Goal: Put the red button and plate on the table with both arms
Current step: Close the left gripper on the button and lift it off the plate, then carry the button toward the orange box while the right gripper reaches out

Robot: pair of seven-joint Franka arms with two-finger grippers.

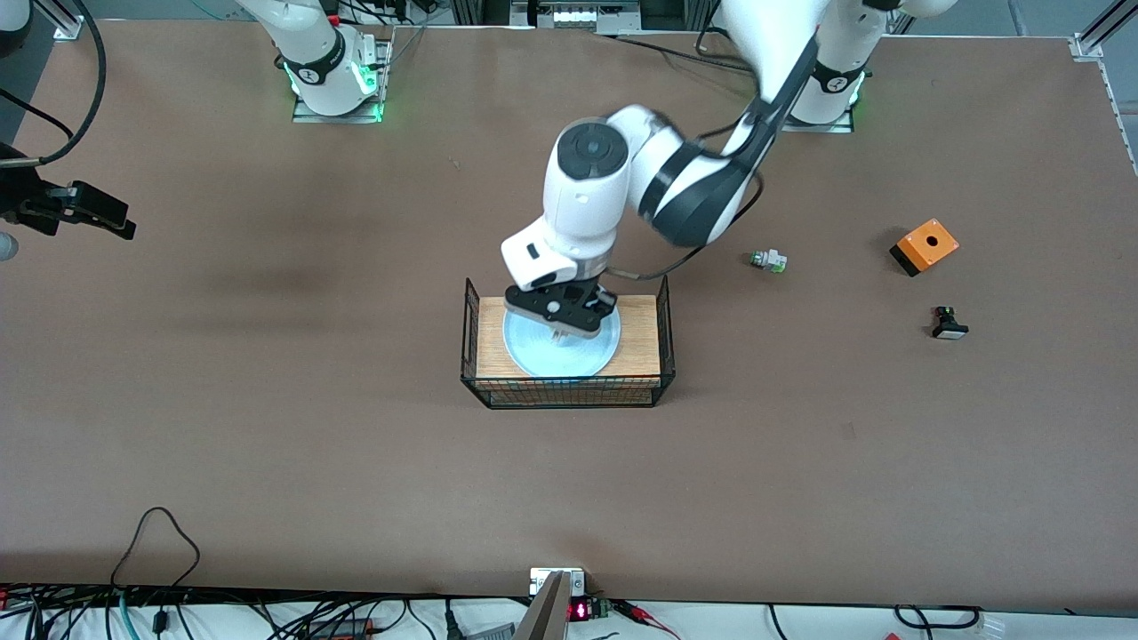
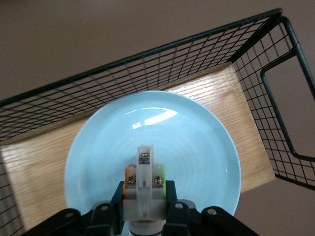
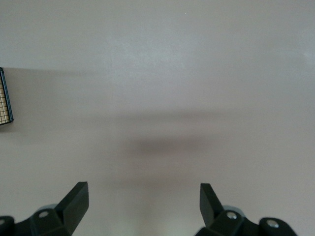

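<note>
The pale-blue plate (image 1: 551,357) lies on a light-wood board inside a black wire basket (image 1: 569,393) at the middle of the brown table (image 1: 267,444). My left gripper (image 1: 564,331) is above the basket, well clear of the plate (image 2: 197,147). The left gripper (image 2: 145,197) is shut on a small white-beige switch (image 2: 144,169) with orange and green side pieces. The switch's cap is hidden, so I cannot see its red. My right gripper (image 1: 107,218) waits open and empty, high over bare table at the right arm's end; its fingers (image 3: 76,196) stand wide apart.
A white switch with a green cap (image 1: 766,260), an orange box (image 1: 925,244) and a black switch with a white cap (image 1: 949,324) lie on the table toward the left arm's end. The basket's wire walls (image 2: 147,64) surround the wood board (image 2: 44,167). Cables run along the table's front edge.
</note>
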